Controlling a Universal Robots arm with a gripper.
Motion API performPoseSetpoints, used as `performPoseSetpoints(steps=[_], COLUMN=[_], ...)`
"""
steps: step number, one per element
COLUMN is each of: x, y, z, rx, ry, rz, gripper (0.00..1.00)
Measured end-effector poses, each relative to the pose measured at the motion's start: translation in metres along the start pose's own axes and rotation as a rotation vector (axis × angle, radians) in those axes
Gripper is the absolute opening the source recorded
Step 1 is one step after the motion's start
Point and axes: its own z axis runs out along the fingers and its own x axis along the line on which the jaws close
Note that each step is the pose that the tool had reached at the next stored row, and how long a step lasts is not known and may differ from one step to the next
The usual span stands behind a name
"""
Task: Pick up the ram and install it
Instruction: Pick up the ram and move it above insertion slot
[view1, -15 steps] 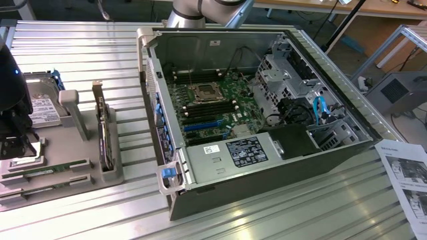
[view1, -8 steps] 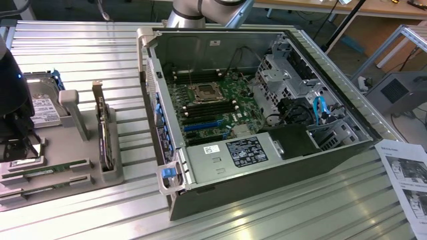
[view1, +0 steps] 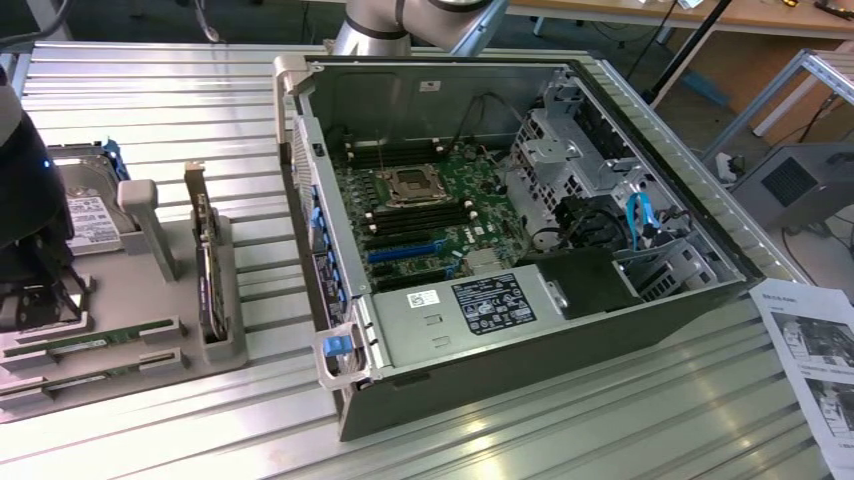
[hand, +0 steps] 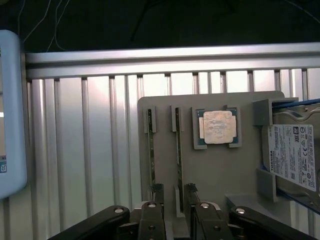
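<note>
Recorded: ram (hand: 178, 150), green; tray (hand: 215, 170), plain grey; processor (hand: 218, 126), silver, edged green; table (hand: 90, 150), silver, striped by ribs; motherboard (view1: 461, 190), green, crossed by black and blue slots (view1: 404, 215).

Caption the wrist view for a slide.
Gripper with jaws open over the ram in its tray, beside a second stick, processor and hard drive.

Exterior view: we record strong light from above, white glare on the ribbed metal table (view1: 200, 430), and softer shade inside the computer case (view1: 441, 400). Wrist view: we record a dark background, bright bands along the table's slats, a pale sheen on the processor chip (hand: 218, 126), and shadow over the tool (hand: 174, 189).
</note>
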Motion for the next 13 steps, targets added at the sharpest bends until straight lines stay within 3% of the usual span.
performPoseSetpoints(steps=[13], x=[0.0001], y=[-0.0004], z=[0.0104], rx=[-0.0001], ry=[0.0001], rz=[-0.001], gripper=[0.30])
